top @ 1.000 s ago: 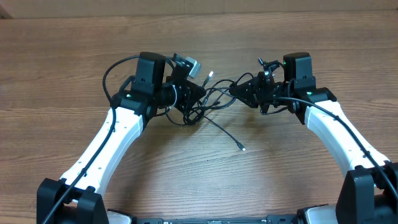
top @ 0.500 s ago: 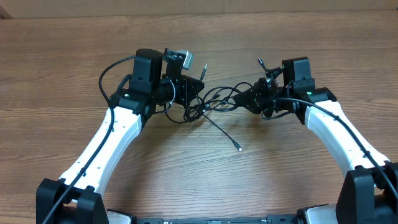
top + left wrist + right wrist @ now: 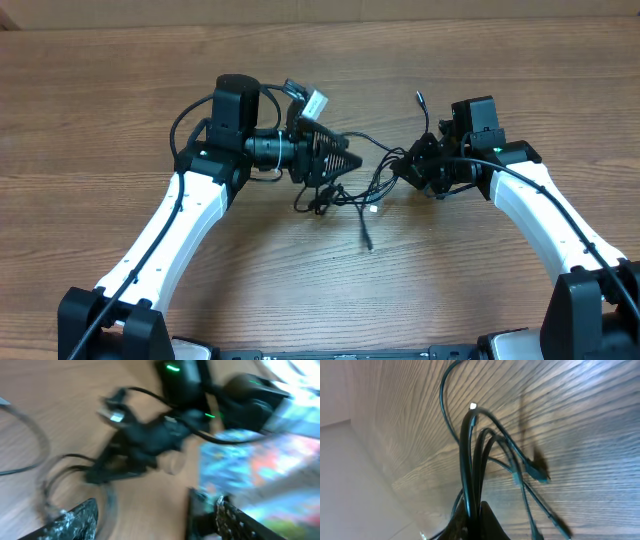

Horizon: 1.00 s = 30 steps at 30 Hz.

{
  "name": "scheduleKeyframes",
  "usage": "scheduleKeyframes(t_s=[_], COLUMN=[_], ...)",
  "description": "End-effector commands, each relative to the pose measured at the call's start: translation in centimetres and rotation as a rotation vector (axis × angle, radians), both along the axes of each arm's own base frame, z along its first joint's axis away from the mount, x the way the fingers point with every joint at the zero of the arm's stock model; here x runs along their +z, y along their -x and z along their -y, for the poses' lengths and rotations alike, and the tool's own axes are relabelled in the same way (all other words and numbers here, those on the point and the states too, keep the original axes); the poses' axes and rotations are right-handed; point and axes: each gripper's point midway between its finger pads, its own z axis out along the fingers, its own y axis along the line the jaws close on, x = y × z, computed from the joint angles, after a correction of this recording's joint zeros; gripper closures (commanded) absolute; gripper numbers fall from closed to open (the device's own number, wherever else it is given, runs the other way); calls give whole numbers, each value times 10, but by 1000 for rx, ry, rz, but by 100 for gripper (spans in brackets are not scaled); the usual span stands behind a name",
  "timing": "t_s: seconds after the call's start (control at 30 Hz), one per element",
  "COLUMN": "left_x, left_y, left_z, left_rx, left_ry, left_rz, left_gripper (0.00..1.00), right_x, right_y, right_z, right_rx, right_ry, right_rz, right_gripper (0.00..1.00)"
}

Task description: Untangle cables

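The cables (image 3: pixel 326 196) are thin black cords in a loose knot on the wood between the two arms. One plug end (image 3: pixel 368 243) lies toward the front and another (image 3: pixel 418 97) sticks up at the back. My left gripper (image 3: pixel 346 160) points right, just above the knot. In the blurred left wrist view its jaws (image 3: pixel 150 517) stand wide open facing my right gripper, with cable loops (image 3: pixel 47 485) at the left. My right gripper (image 3: pixel 406 170) is shut on a bundle of the cables (image 3: pixel 470 450). Its fingers (image 3: pixel 492 520) pinch the strands, which fan out toward a white tip (image 3: pixel 473 406).
The wooden table (image 3: pixel 450 290) stretches all around. Its far edge (image 3: pixel 320 22) runs along the top of the overhead view. Thicker black wires (image 3: pixel 185 115) loop off the left arm. Part of the right arm shows in the left wrist view ahead.
My left gripper has opened and let go of the cables, swinging to point right. The knot has dropped toward the front, and the loose plug end has slid left. The right gripper stays shut.
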Motion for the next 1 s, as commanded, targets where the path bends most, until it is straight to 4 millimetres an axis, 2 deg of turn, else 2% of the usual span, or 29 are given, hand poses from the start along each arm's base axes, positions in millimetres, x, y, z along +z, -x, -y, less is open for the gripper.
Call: scheduleKeyframes(t_s=[0.0, 0.1, 0.13, 0.17, 0.27, 0.37, 0.5, 0.63, 0.67, 0.7, 0.77, 0.8, 0.83, 0.97], left_x=[23, -1, -12, -31, -68, -94, -111, -115, -116, -116, -116, -115, -115, -115], left_y=[26, 11, 4, -8, -24, -21, -14, -10, -10, -9, -9, -10, -10, -9], left_z=[-1, -5, -8, -17, -43, -66, -84, -89, -89, -89, -89, -89, -89, -87], left_rx=[-138, -20, 37, 133, 340, 442, 489, 478, 477, 477, 477, 477, 478, 473], left_ry=[96, -22, -80, -181, -382, -534, -651, -689, -691, -692, -691, -689, -689, -689], left_rz=[32, -8, -24, -54, -164, -243, -282, -272, -274, -275, -275, -274, -272, -273], left_gripper=[27, 37, 37, 35, 27, 24, 19, 16, 16, 16, 14, 14, 13, 9], right_x=[-4, -4, -4, -4, -5, -5, -9, -19, -24, -28, -34, -36, -37, -37], right_y=[-5, -4, -4, -3, -3, -4, -5, -3, 0, 2, 8, 10, 13, 20], right_z=[9, 9, 9, 9, 9, 10, 17, 35, 43, 52, 69, 74, 76, 66], right_rx=[-22, -6, 0, 14, 31, 27, 20, 83, 76, 65, 40, 34, 40, 119], right_ry=[42, 46, 49, 54, 63, 70, 116, 258, 306, 356, 452, 480, 490, 448], right_rz=[16, 27, 30, 37, 47, 50, 56, 92, 77, 60, 26, 13, 4, 6], right_gripper=[96, 96, 96, 96, 96, 96, 95, 80, 73, 60, 19, 5, 0, 0])
